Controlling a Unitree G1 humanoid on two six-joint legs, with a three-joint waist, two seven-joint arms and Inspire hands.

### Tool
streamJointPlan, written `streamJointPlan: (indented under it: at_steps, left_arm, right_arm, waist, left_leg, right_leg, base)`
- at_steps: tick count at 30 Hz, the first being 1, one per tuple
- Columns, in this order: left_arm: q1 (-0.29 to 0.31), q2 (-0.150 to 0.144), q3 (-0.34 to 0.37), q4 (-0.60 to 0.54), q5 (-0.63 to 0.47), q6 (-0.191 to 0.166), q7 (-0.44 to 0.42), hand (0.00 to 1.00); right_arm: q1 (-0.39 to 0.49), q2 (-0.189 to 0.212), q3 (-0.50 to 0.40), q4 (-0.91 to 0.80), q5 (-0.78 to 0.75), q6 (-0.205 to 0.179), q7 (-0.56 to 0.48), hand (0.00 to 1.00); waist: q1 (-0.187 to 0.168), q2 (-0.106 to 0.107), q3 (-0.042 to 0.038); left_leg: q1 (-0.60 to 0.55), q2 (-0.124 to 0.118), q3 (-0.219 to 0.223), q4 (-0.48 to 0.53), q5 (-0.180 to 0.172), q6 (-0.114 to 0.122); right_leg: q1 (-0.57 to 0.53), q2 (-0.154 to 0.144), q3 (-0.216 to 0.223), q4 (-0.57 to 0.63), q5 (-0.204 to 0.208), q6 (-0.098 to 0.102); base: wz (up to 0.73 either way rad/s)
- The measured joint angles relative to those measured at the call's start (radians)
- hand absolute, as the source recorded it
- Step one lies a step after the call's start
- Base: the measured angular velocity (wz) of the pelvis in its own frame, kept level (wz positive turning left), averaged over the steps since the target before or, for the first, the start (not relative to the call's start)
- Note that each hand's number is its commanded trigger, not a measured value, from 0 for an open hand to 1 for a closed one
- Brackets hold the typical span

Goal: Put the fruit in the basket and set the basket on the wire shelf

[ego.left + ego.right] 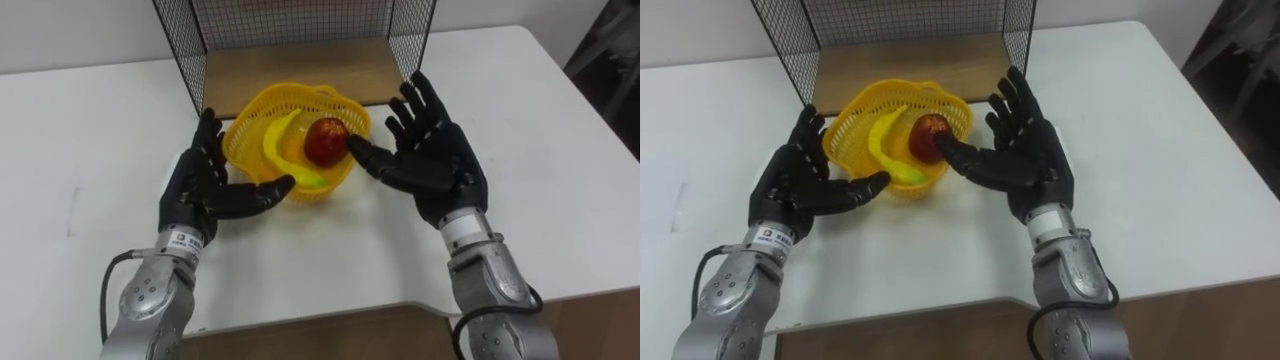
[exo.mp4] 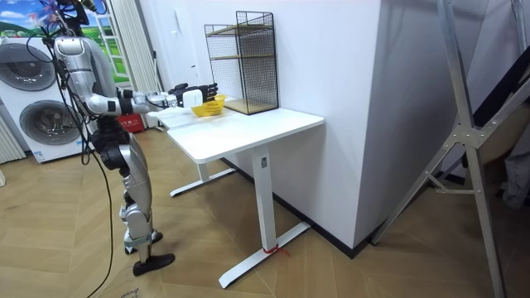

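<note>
Both hands sit nearest, palms turned toward each other on either side of the basket (image 1: 248,118). The left hand (image 1: 198,188) has straight, spread fingers, and its thumb reaches to the basket's near wall. The right hand (image 1: 437,158) is just as open, and its thumb lies at the right rim beside the apple (image 1: 325,140). Neither hand is curled round anything, and I cannot tell whether the palms press the basket yet.

The fruit is already inside: a banana (image 1: 283,150) lies along the left and the apple sits to the right. The yellow basket stands on the white worktop (image 1: 100,130), its far rim just at the wooden base (image 1: 290,65) of the wire shelf (image 1: 300,20). In the room view the robot stands at the worktop's left end with its arms stretched forward.

What remains, I judge, is to lift the basket and set it onto the shelf. The basket looks thin and springy, so a flat-palmed squeeze could buckle it or let it slip. Any tilt could roll the apple out. The shelf's mesh sides stand close on both flanks, so spread fingers could catch on the wire.
</note>
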Motion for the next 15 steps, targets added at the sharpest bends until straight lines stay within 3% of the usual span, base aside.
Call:
streamJointPlan:
  at_steps: [10,15]
  left_arm:
    - [-0.004,0.0,0.005,0.038,-0.003,0.004,-0.001,0.0]
    - [-0.038,0.002,0.005,0.048,-0.004,0.004,-0.001,0.0]
  right_arm:
    - [0.001,-0.01,0.0,0.067,-0.003,0.001,-0.001,0.0]
    - [0.0,-0.007,0.003,0.11,0.004,0.002,-0.001,0.0]
  waist:
    - [0.001,0.007,-0.0013]
    - [0.005,0.004,-0.0029]
  left_leg:
    - [-0.002,0.002,-0.001,0.001,0.0,0.0]
    - [-0.012,0.002,-0.002,0.003,0.0,0.0]
  right_leg:
    - [-0.003,0.0,-0.003,0.001,0.0,0.0]
    - [-0.014,-0.002,-0.004,0.003,0.002,-0.002]
  base:
    - [0.0]
    - [0.0]
